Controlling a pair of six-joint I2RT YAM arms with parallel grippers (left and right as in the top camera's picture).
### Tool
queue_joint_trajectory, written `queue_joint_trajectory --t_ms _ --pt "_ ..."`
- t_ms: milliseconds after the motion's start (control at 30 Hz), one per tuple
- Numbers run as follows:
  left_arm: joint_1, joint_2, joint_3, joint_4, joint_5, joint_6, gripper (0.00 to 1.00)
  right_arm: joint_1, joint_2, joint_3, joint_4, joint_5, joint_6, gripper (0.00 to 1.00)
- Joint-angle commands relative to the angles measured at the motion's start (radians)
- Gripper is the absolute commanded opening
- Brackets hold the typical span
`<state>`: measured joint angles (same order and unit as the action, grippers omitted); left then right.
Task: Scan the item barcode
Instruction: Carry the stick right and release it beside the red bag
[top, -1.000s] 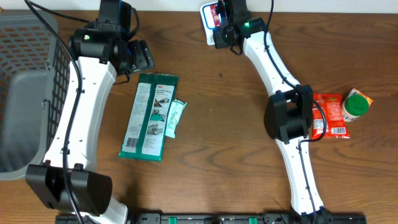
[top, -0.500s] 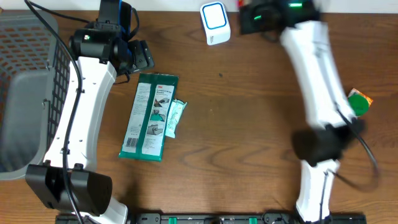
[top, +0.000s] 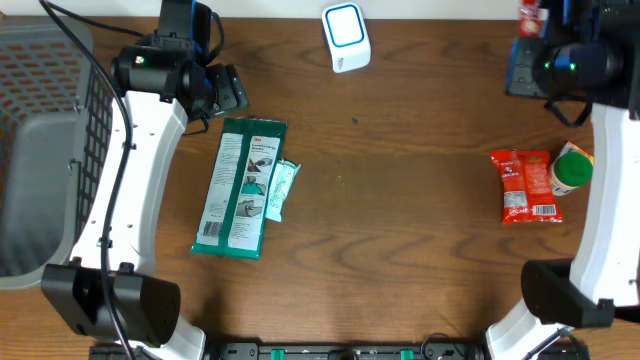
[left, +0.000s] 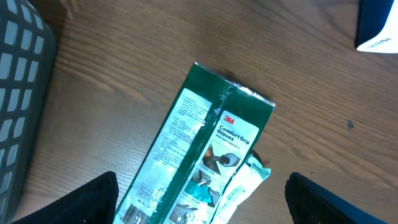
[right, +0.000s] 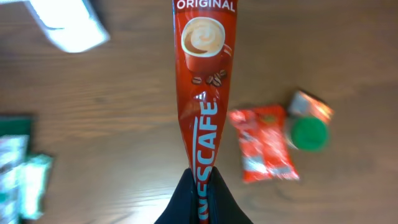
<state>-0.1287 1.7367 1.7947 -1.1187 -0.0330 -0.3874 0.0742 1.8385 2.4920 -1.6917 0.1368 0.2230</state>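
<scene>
Your right tool (right: 202, 188) pinches the lower end of the red Nescafe sachet (right: 201, 81) above the bench's (top: 400, 220) far right corner, well apart from the scanner (top: 346, 38), while your left tool (left: 204, 202) hangs spread over the green gloves pack (left: 208, 134).

Overhead: fixed high above table (top: 400, 200), facing straight down, whole table in frame. Left wrist: close, facing down on green pack (left: 205, 143), basket (left: 18, 93) at left. Right wrist: higher, looking down along sachet (right: 202, 87). All three share green pack and scanner (top: 346, 37). Right wrist and overhead share red packet (right: 261, 143).
</scene>
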Motion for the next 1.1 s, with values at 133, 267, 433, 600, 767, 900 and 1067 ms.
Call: queue_joint_trajectory --t_ms 133,267,433,600,767,900,1067 --pt "0.003 -0.01 0.004 -0.002 -0.013 0.013 0.86 -0.038 0.013 -0.249 -0.003 0.159 0.098 0.01" --pt "0.003 -0.01 0.004 -0.002 -0.013 0.013 0.86 -0.038 0.013 -0.466 0.027 0.363 0.228 0.01" --pt "0.003 -0.01 0.004 -0.002 -0.013 0.013 0.86 -0.038 0.013 -0.711 0.102 0.508 0.304 0.01" --pt "0.003 -0.01 0.004 -0.003 -0.013 0.013 0.86 -0.038 0.013 -0.932 0.29 0.616 0.3 0.01" --pt "0.003 -0.01 0.004 -0.002 -0.013 0.013 0.86 -0.038 0.013 -1.125 0.449 0.785 0.291 0.01" --pt "0.003 -0.01 0.004 -0.002 -0.013 0.013 0.86 -0.038 0.013 -1.239 0.603 0.815 0.148 0.01" --pt "0.003 -0.01 0.004 -0.002 -0.013 0.013 0.86 -0.038 0.013 -1.351 0.828 0.704 -0.11 0.01"
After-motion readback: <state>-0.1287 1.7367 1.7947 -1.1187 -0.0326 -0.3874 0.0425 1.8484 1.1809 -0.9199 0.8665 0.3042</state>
